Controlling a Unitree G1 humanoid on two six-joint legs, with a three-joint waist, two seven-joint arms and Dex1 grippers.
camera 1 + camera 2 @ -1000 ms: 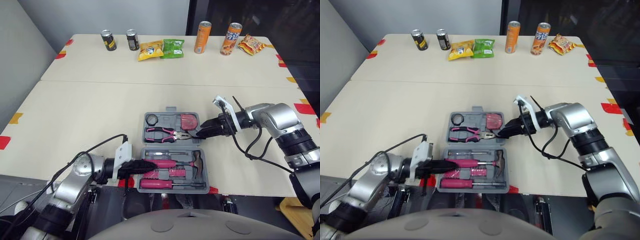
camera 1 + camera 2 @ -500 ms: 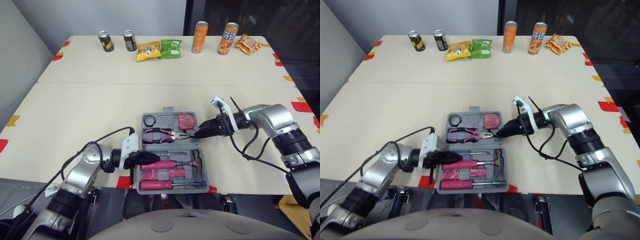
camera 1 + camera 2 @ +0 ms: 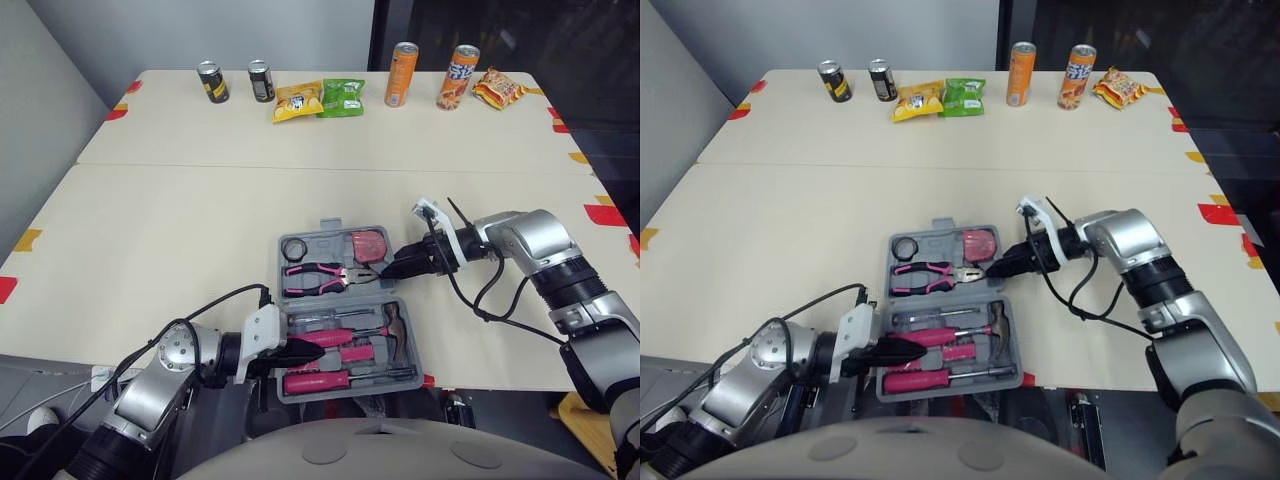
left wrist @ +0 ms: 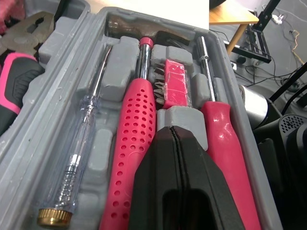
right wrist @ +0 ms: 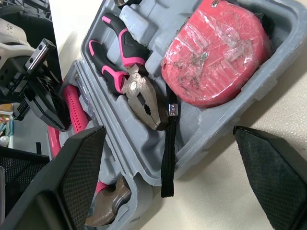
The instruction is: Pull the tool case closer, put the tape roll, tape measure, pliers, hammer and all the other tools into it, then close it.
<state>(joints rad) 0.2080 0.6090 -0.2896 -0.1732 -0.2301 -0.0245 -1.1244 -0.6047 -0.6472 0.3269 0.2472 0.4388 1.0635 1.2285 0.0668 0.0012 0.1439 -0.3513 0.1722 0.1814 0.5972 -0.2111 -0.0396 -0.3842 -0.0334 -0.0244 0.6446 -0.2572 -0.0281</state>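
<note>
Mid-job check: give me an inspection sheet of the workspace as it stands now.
Surface: beige table, seam across the middle.
Job's things: tool case open near the front edge; tape roll, tape measure and pliers in its far half; hammer and screwdriver in its near half.
Clutter: cans and snack bags along the far edge.
Grippers: left gripper shut, over the near half; right gripper open, at the far half's right edge.
Cables: right cable loops off the right wrist; left cable arcs by the left arm.
Surroundings: grey wall, dark glass behind; tape marks on table edges.
</note>
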